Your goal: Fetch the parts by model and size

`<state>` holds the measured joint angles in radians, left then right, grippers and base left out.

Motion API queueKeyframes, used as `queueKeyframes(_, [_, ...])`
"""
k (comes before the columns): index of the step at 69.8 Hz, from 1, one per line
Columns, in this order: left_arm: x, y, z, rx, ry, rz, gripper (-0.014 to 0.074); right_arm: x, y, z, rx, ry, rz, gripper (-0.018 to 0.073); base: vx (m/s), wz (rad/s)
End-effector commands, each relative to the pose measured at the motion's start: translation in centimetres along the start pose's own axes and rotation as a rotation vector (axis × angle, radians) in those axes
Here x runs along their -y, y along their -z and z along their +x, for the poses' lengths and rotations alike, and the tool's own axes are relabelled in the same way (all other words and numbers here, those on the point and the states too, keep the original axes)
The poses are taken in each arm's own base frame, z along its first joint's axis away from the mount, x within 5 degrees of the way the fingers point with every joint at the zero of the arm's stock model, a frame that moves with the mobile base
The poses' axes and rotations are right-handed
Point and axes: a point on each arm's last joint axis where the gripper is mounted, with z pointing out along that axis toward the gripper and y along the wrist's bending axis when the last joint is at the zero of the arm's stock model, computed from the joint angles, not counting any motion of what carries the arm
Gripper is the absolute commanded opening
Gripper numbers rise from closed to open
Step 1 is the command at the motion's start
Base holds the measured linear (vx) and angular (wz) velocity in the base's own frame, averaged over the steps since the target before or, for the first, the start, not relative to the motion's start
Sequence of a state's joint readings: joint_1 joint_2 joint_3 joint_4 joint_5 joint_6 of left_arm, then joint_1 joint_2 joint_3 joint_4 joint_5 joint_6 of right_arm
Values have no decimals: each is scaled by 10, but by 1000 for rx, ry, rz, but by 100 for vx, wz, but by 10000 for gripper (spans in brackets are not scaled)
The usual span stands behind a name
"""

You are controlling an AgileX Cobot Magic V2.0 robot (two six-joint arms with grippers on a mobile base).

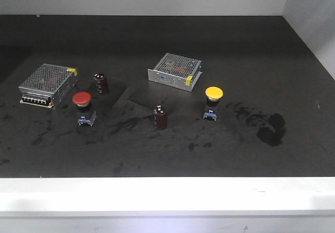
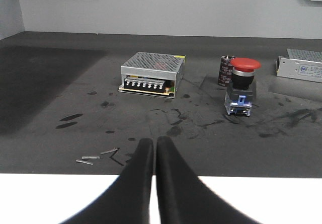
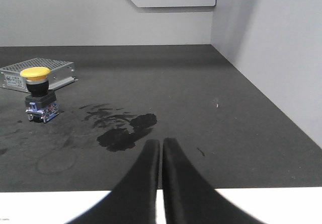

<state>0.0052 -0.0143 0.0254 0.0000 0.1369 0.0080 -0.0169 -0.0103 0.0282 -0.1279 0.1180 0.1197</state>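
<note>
Dark tabletop: red button toward its left edge, yellow button right of centre. Empty, the left claw and right claw are each pressed together; open first, then grip below the cap.

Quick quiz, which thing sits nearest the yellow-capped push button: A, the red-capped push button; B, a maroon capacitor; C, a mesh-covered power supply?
C: the yellow-capped push button stands just off the front corner of the mesh-covered power supply, while the nearest maroon capacitor and the red-capped push button are farther off.
</note>
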Motion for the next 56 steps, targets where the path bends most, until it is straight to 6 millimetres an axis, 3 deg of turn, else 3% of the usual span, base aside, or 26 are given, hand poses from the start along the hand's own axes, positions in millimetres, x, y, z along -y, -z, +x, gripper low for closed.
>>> queueKeyframes(1, [0,1,-9,87,17,1,-6,-1,1,-5,83,16,-3,-2,0,0])
queueKeyframes(56, [0,1,-9,87,17,1,-6,-1,1,-5,83,16,-3,-2,0,0])
